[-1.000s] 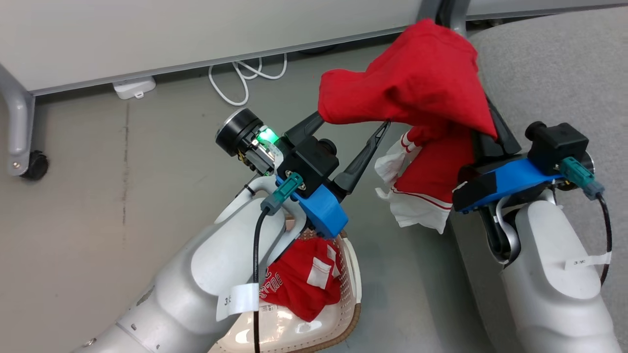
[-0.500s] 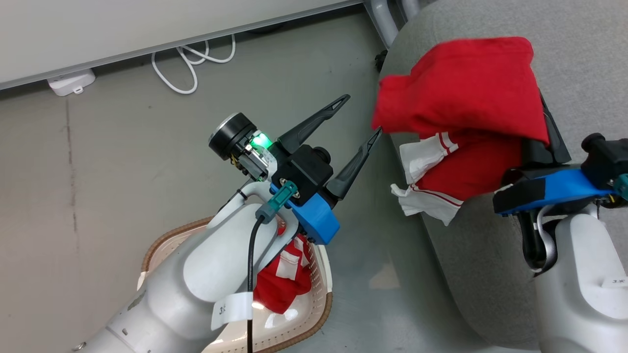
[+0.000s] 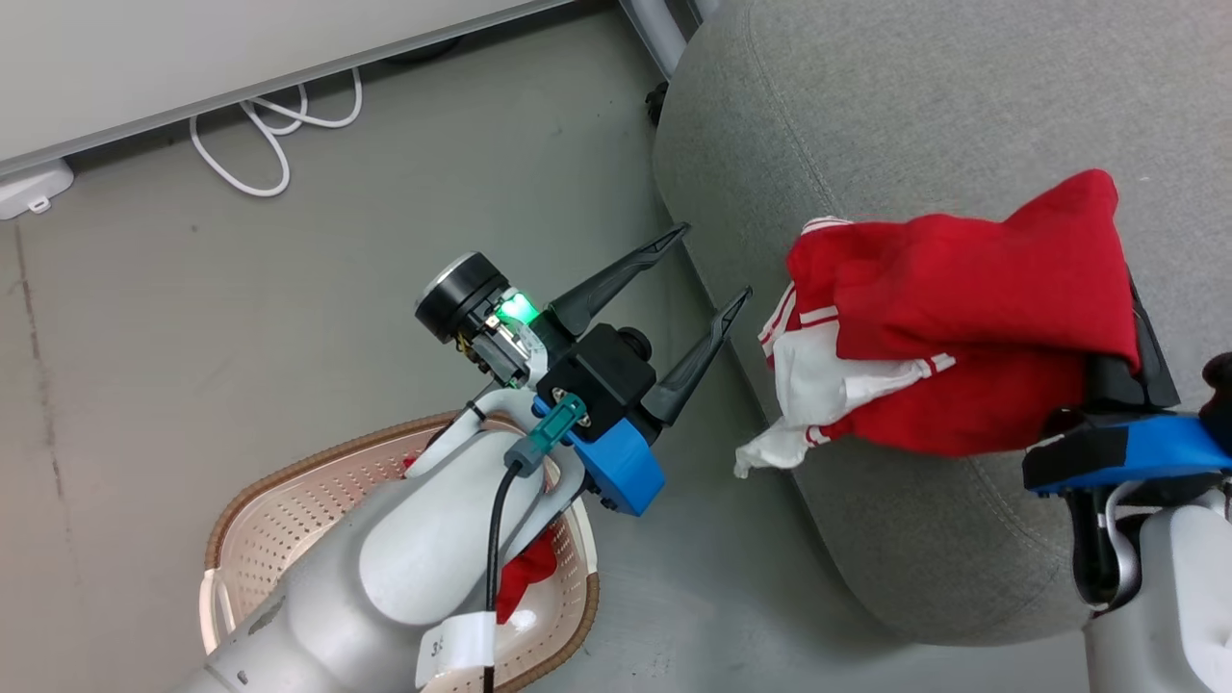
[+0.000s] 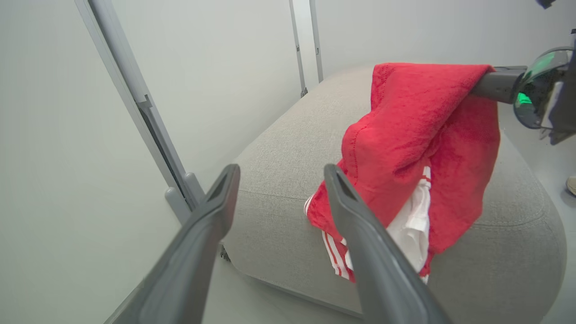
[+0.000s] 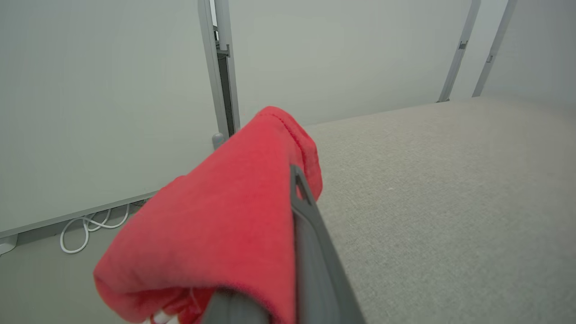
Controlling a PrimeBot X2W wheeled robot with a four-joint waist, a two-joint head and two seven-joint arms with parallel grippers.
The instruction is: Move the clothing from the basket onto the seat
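Smooth grey floor below a pale wall panel. At right, the seat: broad, light grey woven upholstery, rounded corners, one seam along its side.

Left forearm, glossy white, slanting up from the bottom edge toward the seat and crossing above the basket. Left gripper just short of the seat's edge, long dark tapered fingers spread apart, nothing between them. Right forearm upright at the seat's near corner, blue bracket at the wrist. Right gripper reaching over the cushion, clamped on the red garment: one finger bare alongside the cloth, the other wrapped under it.

Soft matte knit, bunched in thick folds, with white trim bands and a white panel drooping at the free end. Hangs from the right gripper over the seat's front edge, lower folds seemingly touching the cushion, white tail past the edge.

Beside the seat, on the floor: the basket, cream perforated plastic with a brown woven-look rim. Inside, a second red garment, mostly hidden by the left forearm.
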